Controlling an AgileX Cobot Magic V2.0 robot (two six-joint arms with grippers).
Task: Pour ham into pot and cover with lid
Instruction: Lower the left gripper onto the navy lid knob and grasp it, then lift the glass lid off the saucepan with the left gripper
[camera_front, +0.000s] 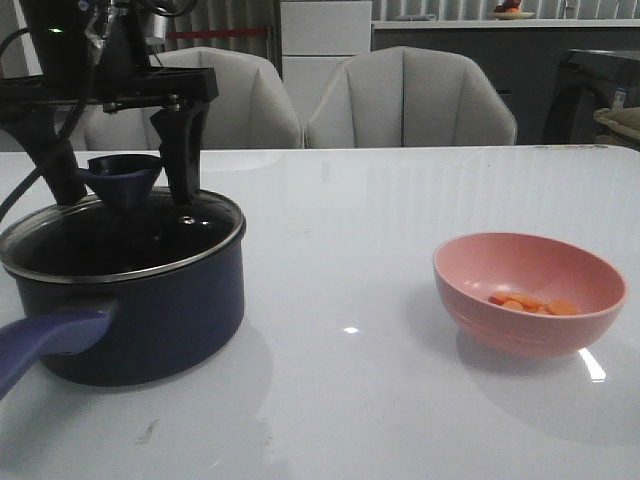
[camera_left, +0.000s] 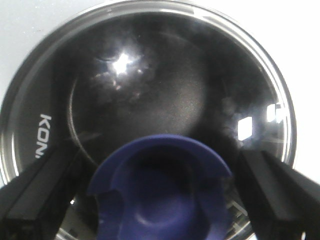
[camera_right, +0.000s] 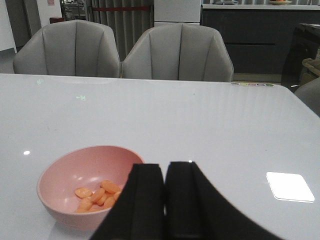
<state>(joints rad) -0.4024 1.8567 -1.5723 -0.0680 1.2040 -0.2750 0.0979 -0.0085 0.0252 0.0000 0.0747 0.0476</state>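
Both of my grippers are showing different states: my left gripper (camera_front: 150, 160) is hanging spread wide around the lid's (camera_left: 150, 100) funnel knob (camera_front: 122, 178), fingers either side and not yet touching it, while my right gripper (camera_right: 165, 200) is sitting with its fingers pressed together, holding nothing, just beside the pink bowl (camera_right: 70, 175). I am seeing the lid resting on the pot (camera_front: 140, 320), so the pot is covered while the ham (camera_right: 97, 195) is lying in the bowl, well apart across the table (camera_front: 360, 400). I am judging that the uncovering step is in hand; next I should be closing on the knob and lifting the lid clear before pouring
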